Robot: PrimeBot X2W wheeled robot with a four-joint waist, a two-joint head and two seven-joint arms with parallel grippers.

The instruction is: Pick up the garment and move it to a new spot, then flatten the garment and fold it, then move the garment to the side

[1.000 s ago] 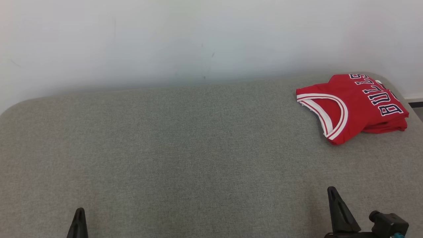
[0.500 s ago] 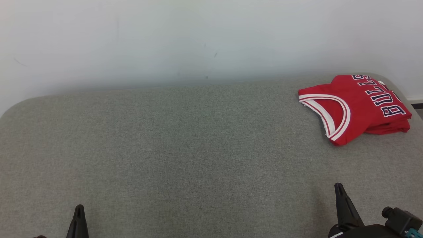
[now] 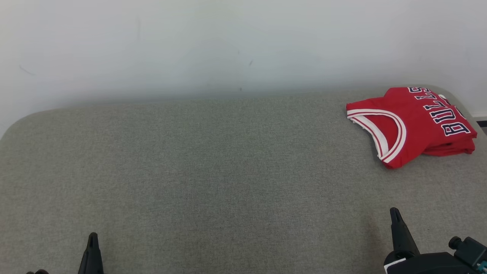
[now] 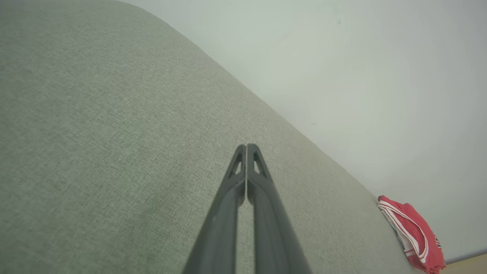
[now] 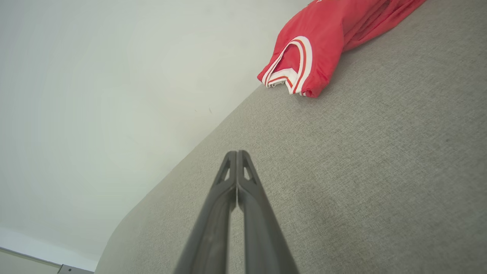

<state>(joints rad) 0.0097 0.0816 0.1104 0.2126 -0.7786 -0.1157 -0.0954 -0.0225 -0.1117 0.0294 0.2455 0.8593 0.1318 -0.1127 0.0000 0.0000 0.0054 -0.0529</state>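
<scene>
**Folded jersey parked near the wall, both claws empty**

One red jersey (image 3: 411, 127), folded into a compact stack with dark lettering and a white-trimmed neckline on top, lies on the grey upholstered top (image 3: 228, 171). It sits just out from the white wall (image 3: 228, 45), at that wall's right end. Whether the top is a bed or a padded desk is hard to tell from these views.

The left claw (image 3: 92, 235) and the right claw (image 3: 394, 211) are both well away from the wall, on the side of the top farthest from it. Each has its two fingers pressed together on nothing, as both wrist views show. Neither touches the jersey; the right claw is the nearer one.

With the jersey folded and set aside, the task looks close to done. The risks lie in touching it again:
- The stack rests close to the rounded end of the top, so a sideways nudge could push it over.
- Its lower layers stick out unevenly on the side away from the wall, so pinching only the upper layer would likely undo the fold.

Count: one jersey, two claws, four fingers, one wall, one top.
</scene>
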